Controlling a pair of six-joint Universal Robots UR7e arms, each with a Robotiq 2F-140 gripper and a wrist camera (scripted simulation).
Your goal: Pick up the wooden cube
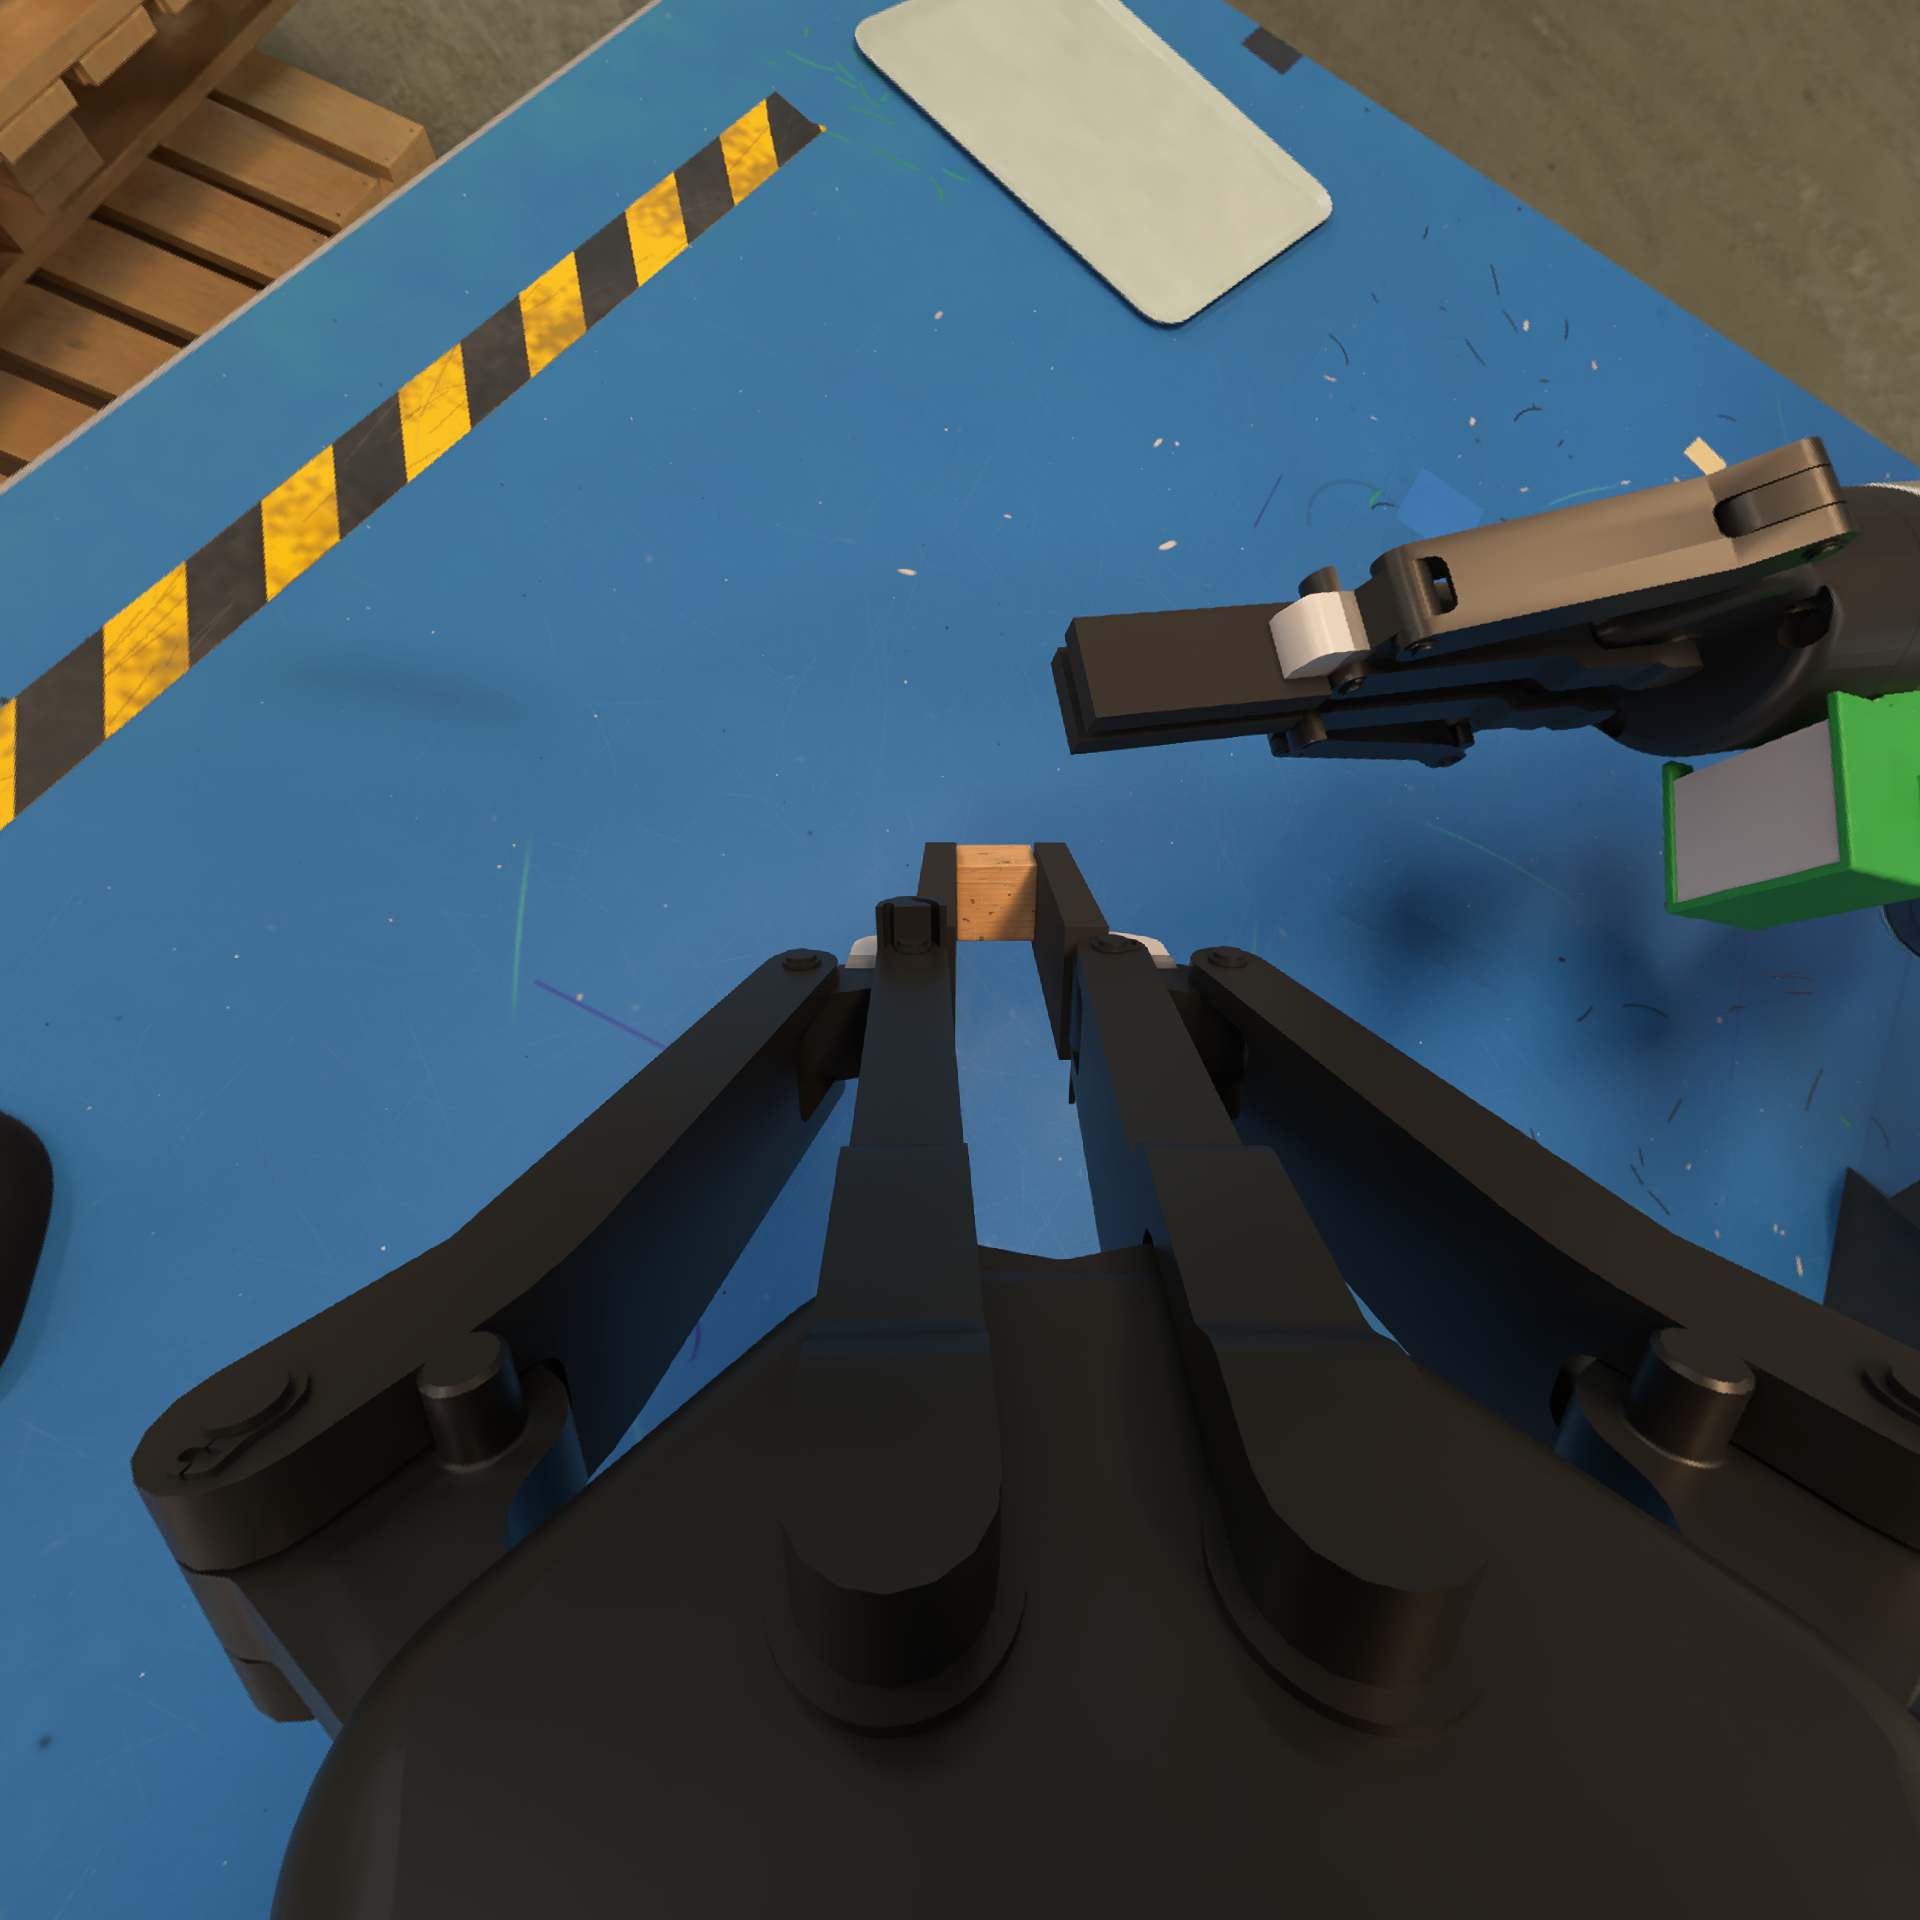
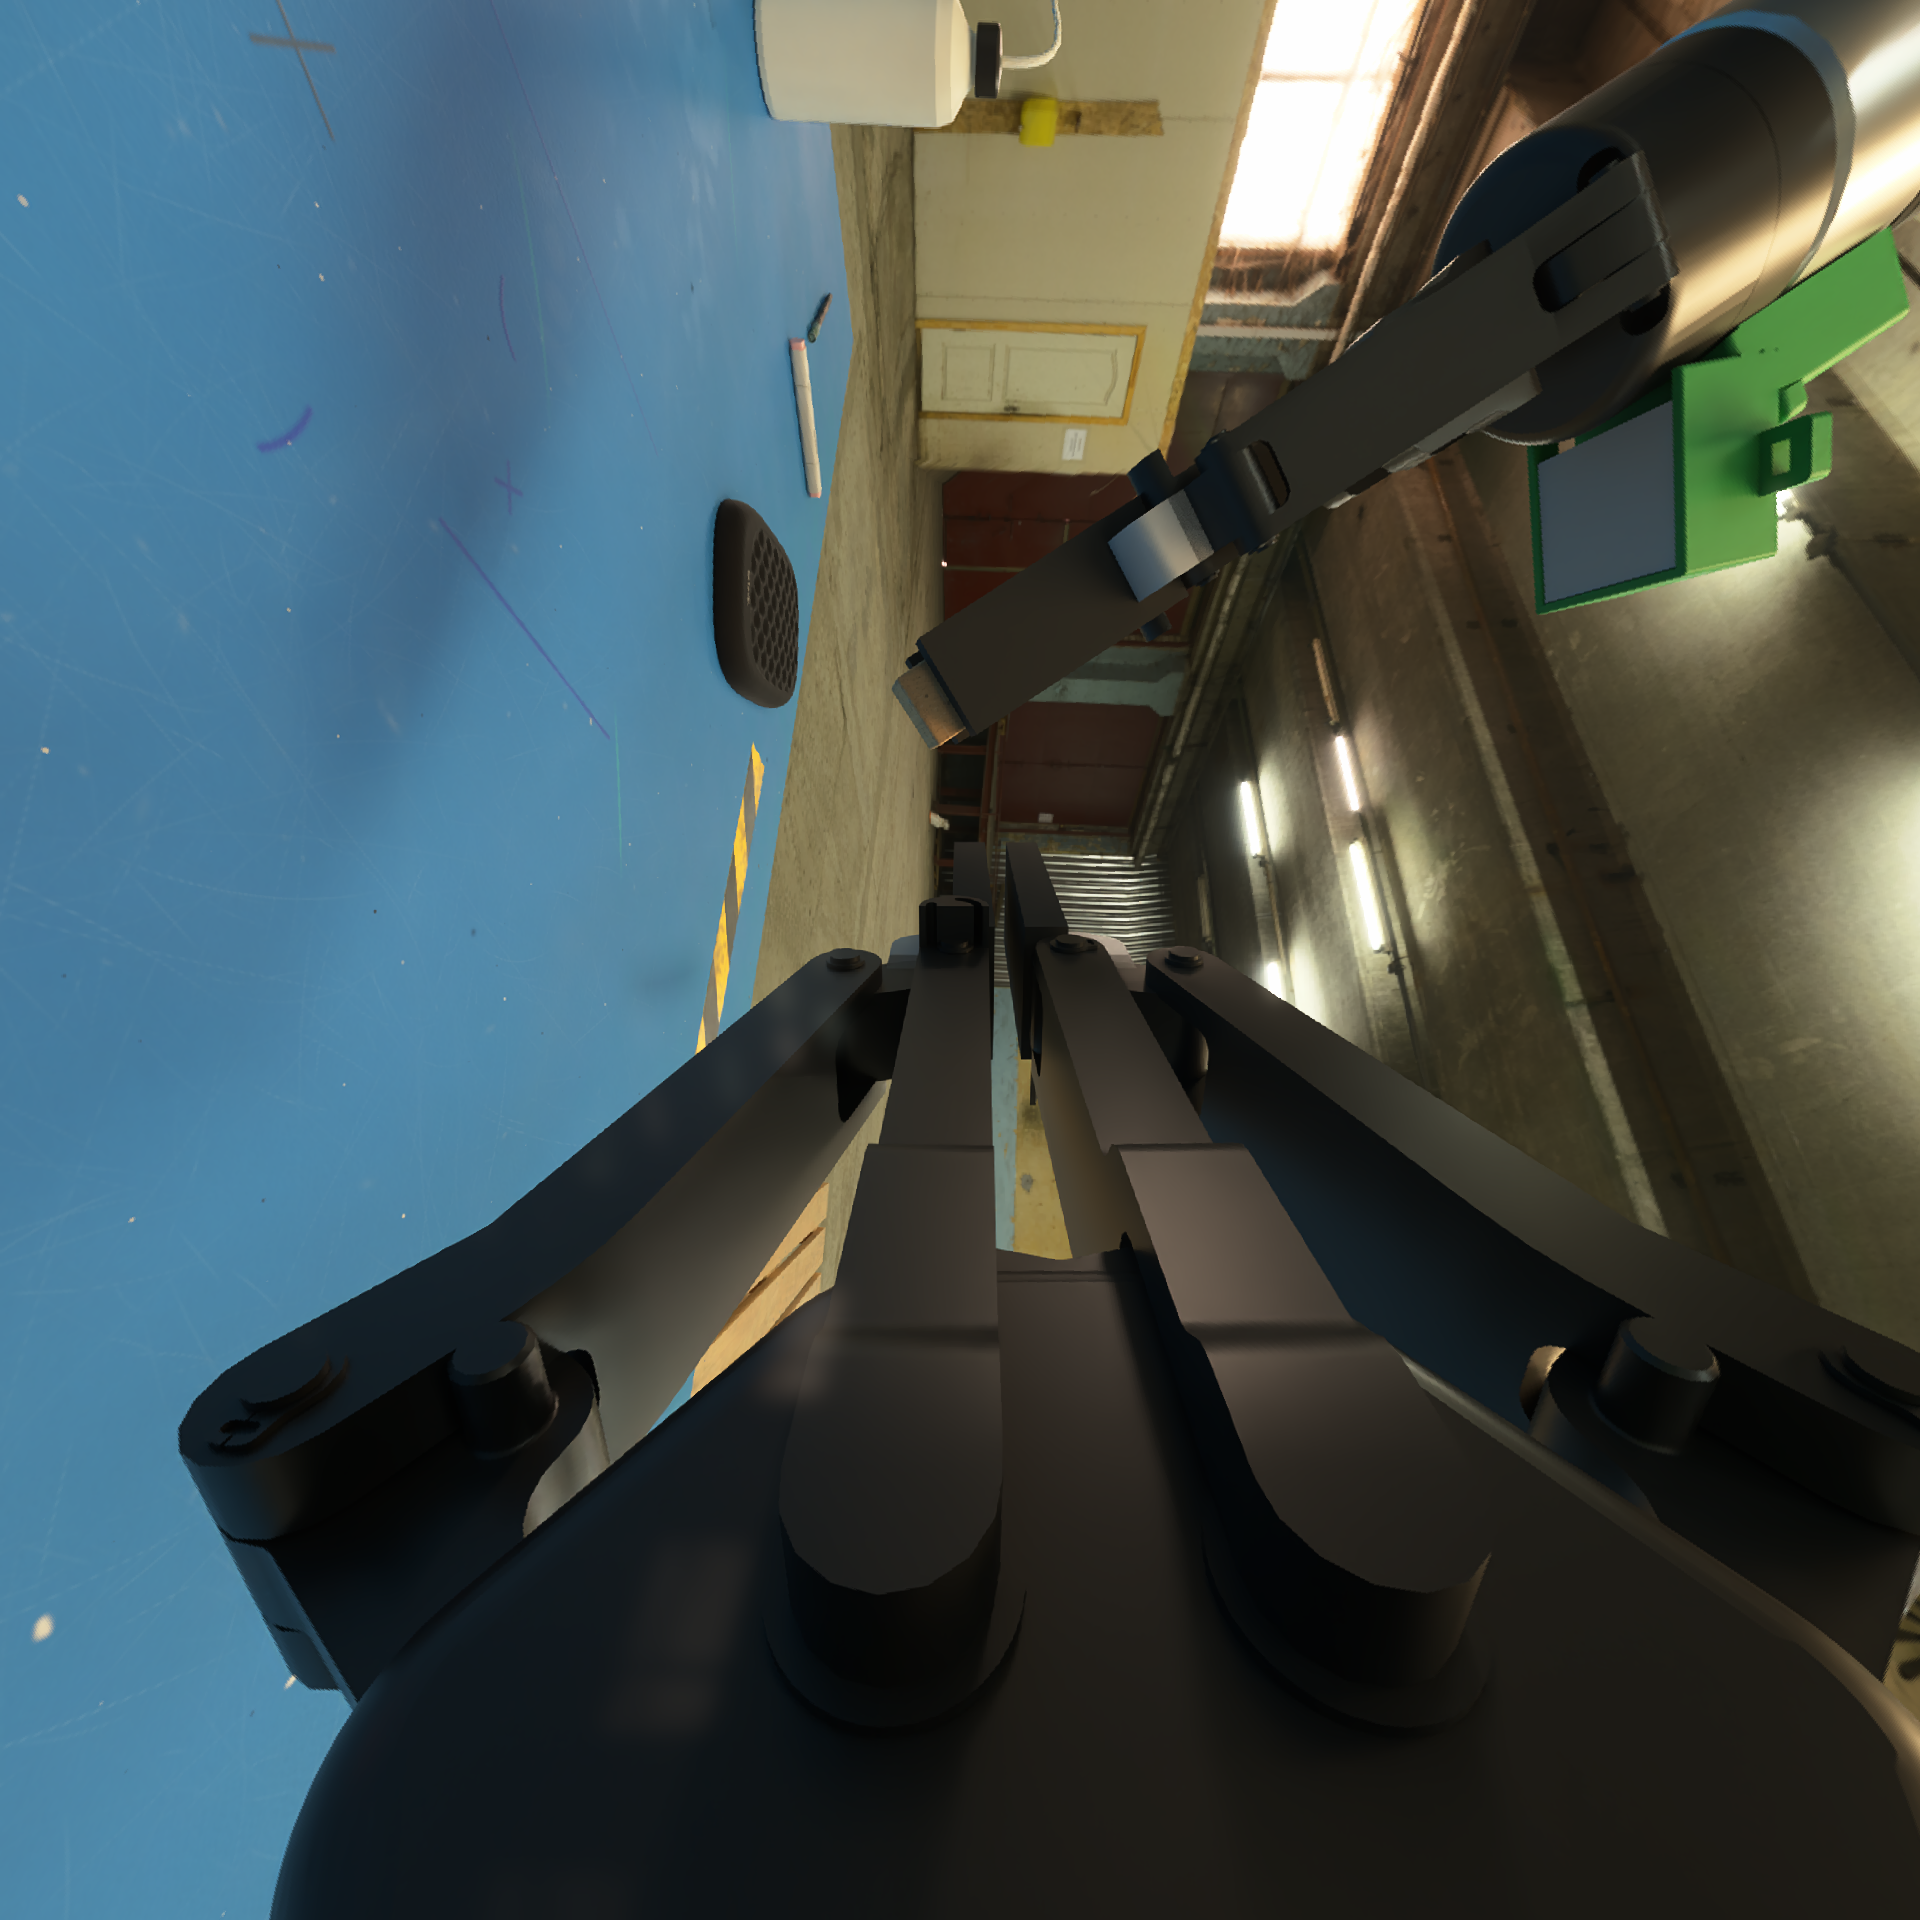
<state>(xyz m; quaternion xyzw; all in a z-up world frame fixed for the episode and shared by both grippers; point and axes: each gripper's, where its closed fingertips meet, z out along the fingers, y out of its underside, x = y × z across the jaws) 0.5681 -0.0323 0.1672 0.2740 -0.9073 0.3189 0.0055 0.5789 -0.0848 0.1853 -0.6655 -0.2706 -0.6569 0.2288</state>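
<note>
The wooden cube [image 1: 995,896] is small and light brown, and sits clamped between the two black fingertips of my left gripper [image 1: 995,868], which is shut on it above the blue table [image 1: 727,675]. The right wrist view shows the same cube [image 2: 932,715] at the tip of the left gripper [image 2: 940,691], held clear of the table. My right gripper [image 2: 995,878] is shut with only a thin gap and holds nothing. It also shows in the left wrist view [image 1: 1070,681], hovering to the right of the cube, apart from it.
A pale rounded pad [image 1: 1091,145] lies at the far side of the table. A yellow-black striped tape [image 1: 416,416] runs along the left, with a wooden pallet [image 1: 156,208] beyond the edge. A black mesh object [image 2: 756,603], a white marker [image 2: 805,416] and a white cylinder [image 2: 862,57] lie near the table edge.
</note>
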